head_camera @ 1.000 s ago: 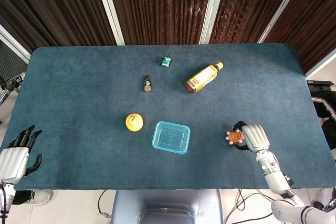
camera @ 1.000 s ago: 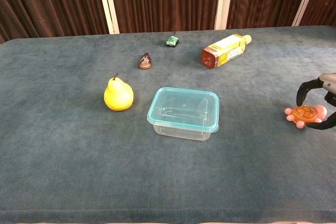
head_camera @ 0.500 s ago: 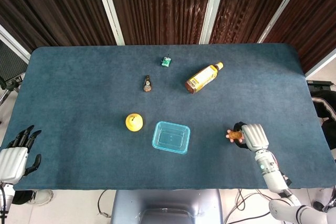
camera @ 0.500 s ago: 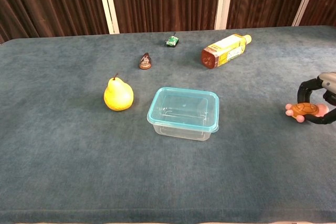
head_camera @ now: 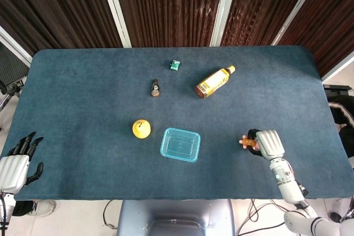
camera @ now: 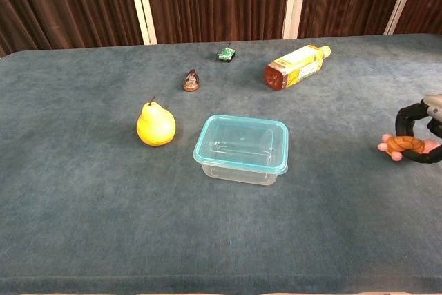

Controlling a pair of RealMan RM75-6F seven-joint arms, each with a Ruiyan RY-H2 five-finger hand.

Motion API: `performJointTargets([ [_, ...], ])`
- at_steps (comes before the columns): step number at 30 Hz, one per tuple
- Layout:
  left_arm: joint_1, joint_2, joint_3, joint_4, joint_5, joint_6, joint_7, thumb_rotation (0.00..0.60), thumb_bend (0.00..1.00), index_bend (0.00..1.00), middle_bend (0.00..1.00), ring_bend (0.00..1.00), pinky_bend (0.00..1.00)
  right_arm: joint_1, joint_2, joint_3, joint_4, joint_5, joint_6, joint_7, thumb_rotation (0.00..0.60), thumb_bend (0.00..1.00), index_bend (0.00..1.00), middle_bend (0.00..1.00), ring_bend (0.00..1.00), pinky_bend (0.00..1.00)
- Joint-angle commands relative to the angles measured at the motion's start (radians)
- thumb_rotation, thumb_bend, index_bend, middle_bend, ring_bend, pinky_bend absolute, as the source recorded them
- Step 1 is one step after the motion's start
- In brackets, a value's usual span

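Since the earlier frames the right hand (camera: 423,132) has drawn its dark fingers tighter round the small toy turtle (camera: 405,146), and the toy now sits slightly further right, lifted a touch in the chest view; everything else lies as it did. The hand pinches the turtle between thumb and fingers at the near right of the table (head_camera: 83,98), the brown shell uppermost and the pink feet poking out to the left. By its look the toy is light and somewhat squashy, probably rubbery, so it should take a firm squeeze without harm but may slip out of a loose one; a hold across the shell from both sides seems the safest. At the near left edge the left hand (head_camera: 16,161) rests off the table corner with fingers spread and nothing in it. Near the middle stands a clear container with a turquoise lid (camera: 242,148), closed and with nothing inside, and just to its left a yellow pear (camera: 155,124) stands upright. Further back a small brown figurine (camera: 191,81) stands left of centre, a yellow bottle (camera: 295,66) lies on its side to the right, and farthest off is a small green toy (camera: 226,53).
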Motion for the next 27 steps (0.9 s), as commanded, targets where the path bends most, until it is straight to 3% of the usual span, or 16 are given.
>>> performJointTargets([
  [1, 0.0, 0.0, 0.0, -0.001, -0.001, -0.001, 0.001, 0.6, 0.47, 0.14, 0.0, 0.08, 0.28, 0.003, 0.049, -0.016, -0.055, 0.003, -0.046, 0.009, 0.6, 0.71, 0.45, 0.49, 1.0, 1.0],
  [4, -0.001, 0.001, 0.0, -0.002, -0.003, -0.002, 0.002, 0.6, 0.47, 0.14, 0.0, 0.08, 0.28, 0.0, 0.067, -0.02, -0.074, 0.003, -0.046, -0.024, 0.6, 0.35, 0.15, 0.27, 0.95, 0.97],
  [7, 0.0, 0.001, 0.001, -0.003, -0.001, -0.002, 0.003, 0.6, 0.47, 0.14, 0.0, 0.08, 0.28, -0.005, 0.081, -0.025, -0.089, 0.004, -0.046, -0.048, 0.6, 0.2, 0.02, 0.17, 0.88, 0.93],
  [12, -0.001, 0.004, 0.001, -0.004, -0.003, -0.006, -0.004, 0.6, 0.47, 0.14, 0.0, 0.08, 0.28, -0.023, 0.133, -0.037, -0.172, -0.004, -0.024, -0.076, 0.6, 0.06, 0.0, 0.09, 0.82, 0.92],
  [17, -0.003, 0.006, -0.002, -0.004, -0.004, -0.007, -0.011, 0.6, 0.47, 0.14, 0.0, 0.08, 0.28, -0.073, 0.216, -0.03, -0.324, -0.015, 0.085, -0.11, 0.6, 0.05, 0.0, 0.09, 0.72, 0.87],
  [20, -0.006, 0.005, -0.003, -0.001, -0.004, -0.011, -0.012, 0.6, 0.47, 0.14, 0.0, 0.08, 0.28, -0.121, 0.25, -0.017, -0.392, -0.034, 0.205, -0.136, 0.6, 0.05, 0.0, 0.09, 0.5, 0.65],
  [23, -0.01, 0.003, -0.003, -0.001, -0.003, -0.016, -0.008, 0.6, 0.47, 0.14, 0.0, 0.08, 0.28, -0.174, 0.289, -0.01, -0.475, -0.024, 0.295, -0.188, 0.6, 0.05, 0.0, 0.05, 0.12, 0.25],
  [24, -0.011, 0.002, -0.003, -0.001, -0.002, -0.017, -0.006, 0.6, 0.47, 0.14, 0.0, 0.08, 0.28, -0.19, 0.304, -0.01, -0.503, -0.021, 0.317, -0.198, 0.6, 0.06, 0.0, 0.03, 0.04, 0.14],
  [27, -0.014, 0.001, -0.002, -0.005, 0.0, -0.021, -0.002, 0.6, 0.47, 0.14, 0.0, 0.08, 0.28, -0.24, 0.353, -0.014, -0.585, -0.004, 0.371, -0.229, 0.6, 0.06, 0.0, 0.0, 0.0, 0.06],
])
